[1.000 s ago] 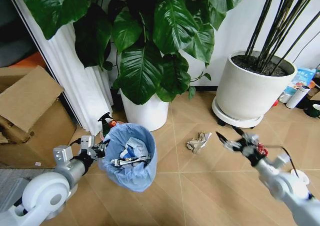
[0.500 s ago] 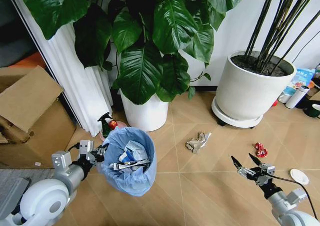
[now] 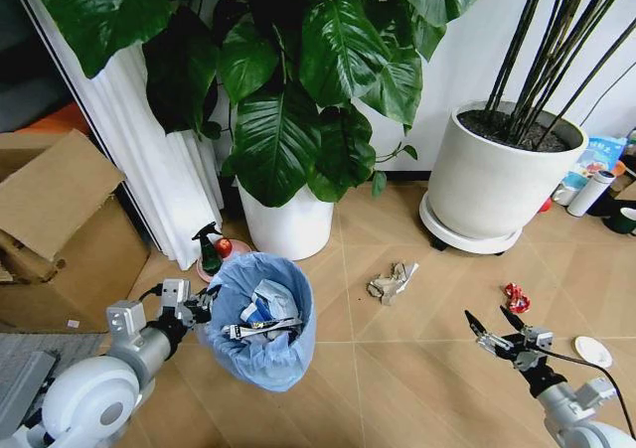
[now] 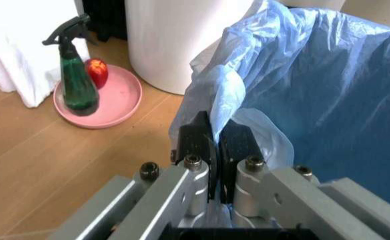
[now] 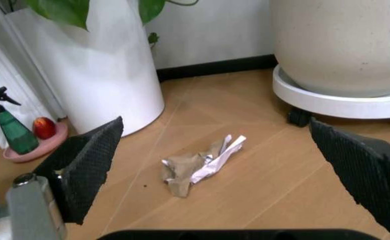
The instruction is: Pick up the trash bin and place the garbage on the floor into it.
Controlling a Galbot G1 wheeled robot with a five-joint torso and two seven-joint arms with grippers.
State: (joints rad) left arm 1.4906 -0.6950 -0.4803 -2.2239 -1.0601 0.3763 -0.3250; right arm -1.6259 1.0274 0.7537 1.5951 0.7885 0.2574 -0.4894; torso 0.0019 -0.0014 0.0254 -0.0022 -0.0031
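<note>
The trash bin (image 3: 260,317) stood in the lower left-centre of the head view, on the chevron floor (image 3: 397,369), its light-blue bag already holding printed wrappers and white scraps. The left gripper (image 3: 199,304) sat at the bin's left rim; in the left wrist view its fingers (image 4: 198,137) were closed together on a fold of the blue liner (image 4: 215,95).

Just behind the bin, a green spray bottle (image 3: 209,247) stood on a pink dish (image 4: 124,97) with a small red fruit (image 4: 97,72) beside it, close against the white pot (image 3: 288,224) of the big-leafed plant. A cardboard box (image 3: 55,224) filled the left edge, and white curtain folds (image 3: 164,175) hung between it and the pot.

The right gripper (image 3: 495,326) hovered low at the lower right of the head view, fingers spread wide with nothing between them. A crumpled paper-and-wrapper wad (image 3: 392,281) lay on the planks near the frame's centre, well apart from both grippers; in the right wrist view it (image 5: 198,165) showed between the two spread fingers, farther off. A red crinkled wrapper (image 3: 516,297) lay just above the right gripper, and a white disc (image 3: 594,351) lay at the right edge, partly crossed by the arm's cable.

A second large white pot (image 3: 497,175) on a wheeled base occupied the upper right. At the far right edge a white flask (image 3: 591,192) and other items were cut off and hard to make out.
</note>
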